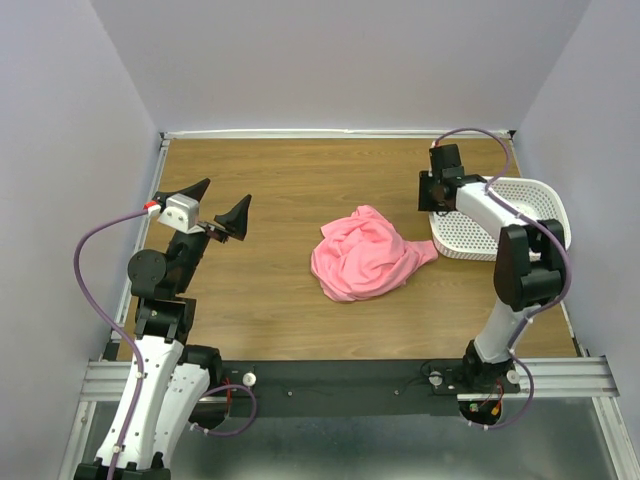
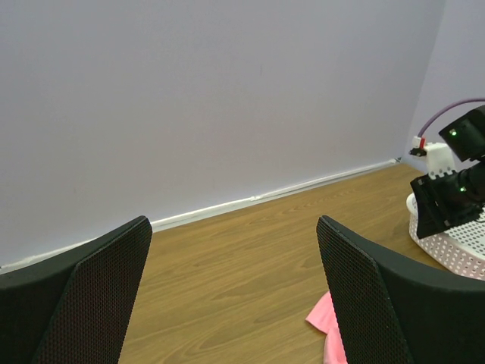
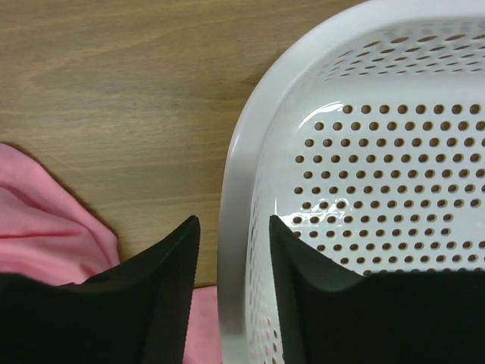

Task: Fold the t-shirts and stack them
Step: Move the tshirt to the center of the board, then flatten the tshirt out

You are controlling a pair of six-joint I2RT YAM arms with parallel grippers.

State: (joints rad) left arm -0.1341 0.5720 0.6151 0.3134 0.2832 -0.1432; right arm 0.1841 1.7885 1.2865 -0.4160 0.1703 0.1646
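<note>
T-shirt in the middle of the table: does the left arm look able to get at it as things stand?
Probably yes. The left pincer hangs open beside the crumpled t-shirt, with only bare table between them; the right pincer is off at the basket rim.

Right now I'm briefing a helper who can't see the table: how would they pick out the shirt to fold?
On the wooden table, look right of centre, just left of the white perforated basket. A crumpled salmon-pink t-shirt lies there in a heap. It is the only soft, coloured thing; its neighbour is rigid white plastic.
</note>
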